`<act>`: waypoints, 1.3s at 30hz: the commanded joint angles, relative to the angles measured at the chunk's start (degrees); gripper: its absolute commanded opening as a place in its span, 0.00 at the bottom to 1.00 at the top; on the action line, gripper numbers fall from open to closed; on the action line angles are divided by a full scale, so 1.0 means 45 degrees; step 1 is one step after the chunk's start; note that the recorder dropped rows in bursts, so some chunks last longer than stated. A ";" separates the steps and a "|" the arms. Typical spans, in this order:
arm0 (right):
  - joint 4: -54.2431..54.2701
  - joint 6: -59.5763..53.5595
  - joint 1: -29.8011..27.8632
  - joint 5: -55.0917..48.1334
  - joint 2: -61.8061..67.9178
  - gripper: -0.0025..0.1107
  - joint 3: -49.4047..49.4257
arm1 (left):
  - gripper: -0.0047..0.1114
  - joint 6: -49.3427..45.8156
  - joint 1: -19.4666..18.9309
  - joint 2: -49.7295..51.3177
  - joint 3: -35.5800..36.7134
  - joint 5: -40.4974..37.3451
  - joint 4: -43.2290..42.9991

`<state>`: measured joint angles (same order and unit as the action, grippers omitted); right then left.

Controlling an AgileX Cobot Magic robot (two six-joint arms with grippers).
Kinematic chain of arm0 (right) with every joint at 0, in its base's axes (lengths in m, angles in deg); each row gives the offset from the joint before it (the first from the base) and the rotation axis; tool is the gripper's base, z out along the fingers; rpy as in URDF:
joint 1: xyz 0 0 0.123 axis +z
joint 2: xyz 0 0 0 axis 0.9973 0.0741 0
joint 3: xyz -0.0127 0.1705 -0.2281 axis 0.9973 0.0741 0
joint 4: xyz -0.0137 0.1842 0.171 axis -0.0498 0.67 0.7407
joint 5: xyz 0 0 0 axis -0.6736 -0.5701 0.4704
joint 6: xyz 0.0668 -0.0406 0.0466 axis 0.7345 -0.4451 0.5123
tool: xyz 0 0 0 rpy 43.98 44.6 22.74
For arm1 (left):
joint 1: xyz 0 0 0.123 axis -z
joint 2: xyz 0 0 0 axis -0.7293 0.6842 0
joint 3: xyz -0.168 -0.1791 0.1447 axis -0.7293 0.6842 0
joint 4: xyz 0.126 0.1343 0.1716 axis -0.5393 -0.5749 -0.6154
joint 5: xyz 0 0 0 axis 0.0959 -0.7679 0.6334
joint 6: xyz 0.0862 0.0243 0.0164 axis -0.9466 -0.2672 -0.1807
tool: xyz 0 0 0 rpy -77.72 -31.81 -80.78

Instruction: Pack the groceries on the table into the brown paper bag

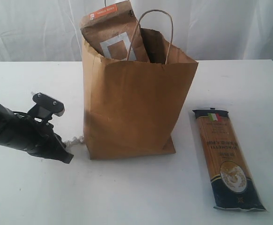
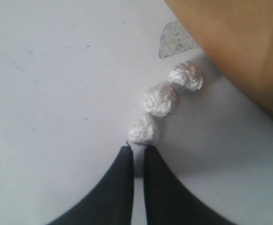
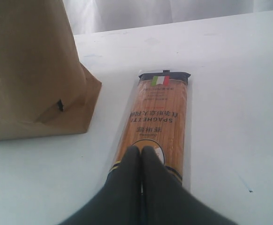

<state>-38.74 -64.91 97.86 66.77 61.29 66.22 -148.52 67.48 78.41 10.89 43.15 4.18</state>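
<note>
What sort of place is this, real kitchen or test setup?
Likely a staged robot test bench, not a kitchen: a plain white table, a white curtain backdrop, and a black robot arm working beside the brown paper bag.

The exterior camera looked slightly down across the bench (image 1: pixel 28 197) at the brown paper bag (image 1: pixel 131 108) from mid range. The left wrist camera faced steeply down, close over the bench, behind the left claw (image 2: pixel 136 149). The right wrist camera looked low along the long pasta pack (image 3: pixel 159 117), sharing pack and bag with the exterior view.
</note>
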 commanded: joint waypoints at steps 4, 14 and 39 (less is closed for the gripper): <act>0.0025 0.0031 -0.0036 0.0131 -0.0081 0.02 0.0015 | 0.04 -0.0008 -0.0038 -0.0392 0.0164 -0.0129 0.0034; 0.0025 0.0031 -0.0036 0.0131 -0.0081 0.02 0.0015 | 0.29 0.0210 -0.0038 -0.1542 0.0164 -0.1790 0.0034; 0.0025 0.0059 -0.0036 0.0129 -0.0081 0.02 0.0015 | 0.45 -0.0382 -0.0038 -0.0111 0.0164 -0.0430 -0.0717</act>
<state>-38.74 -64.86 97.86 66.77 61.29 66.22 -150.18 67.48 77.18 11.35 41.43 0.68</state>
